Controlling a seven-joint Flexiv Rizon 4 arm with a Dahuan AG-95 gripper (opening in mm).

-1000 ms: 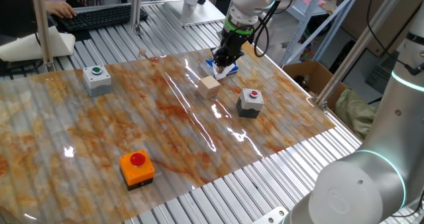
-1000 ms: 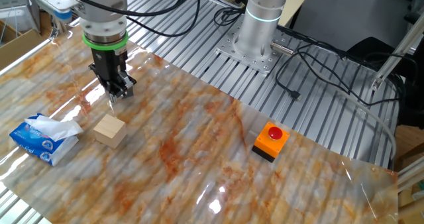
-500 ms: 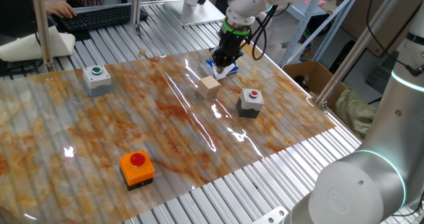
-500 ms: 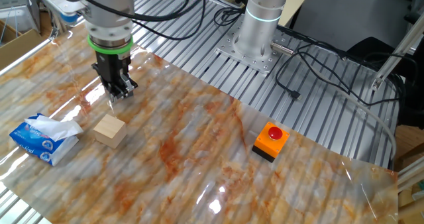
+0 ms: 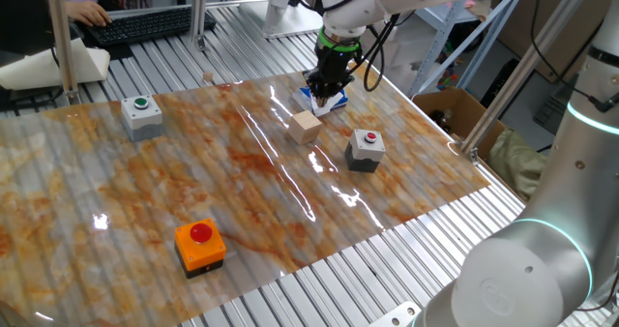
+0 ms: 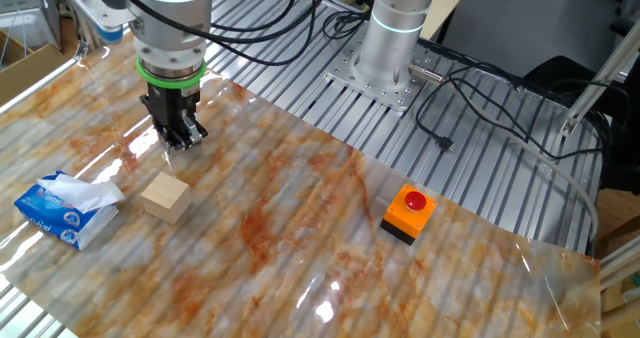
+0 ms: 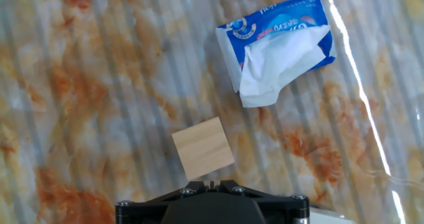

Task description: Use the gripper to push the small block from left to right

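Note:
The small block (image 5: pixel 306 127) is a plain tan wooden cube resting on the marbled mat; it also shows as the block (image 6: pixel 166 197) and the block (image 7: pixel 203 148). My gripper (image 5: pixel 320 90) hangs just behind it, black fingers below a green ring, shut and holding nothing. From the other side the gripper (image 6: pixel 178 140) hovers a short way from the cube without touching it. In the hand view the gripper (image 7: pixel 210 184) tips meet at the bottom edge, right below the cube.
A blue tissue pack (image 5: pixel 323 100) lies by the gripper, also seen as the pack (image 6: pixel 66 208) and the pack (image 7: pixel 277 46). A grey box with red button (image 5: pixel 366 149), a grey box with green button (image 5: pixel 142 115) and an orange box (image 5: pixel 200 244) stand on the mat.
The arm has shifted slightly, the gripper turning a little in place. The block has not moved.

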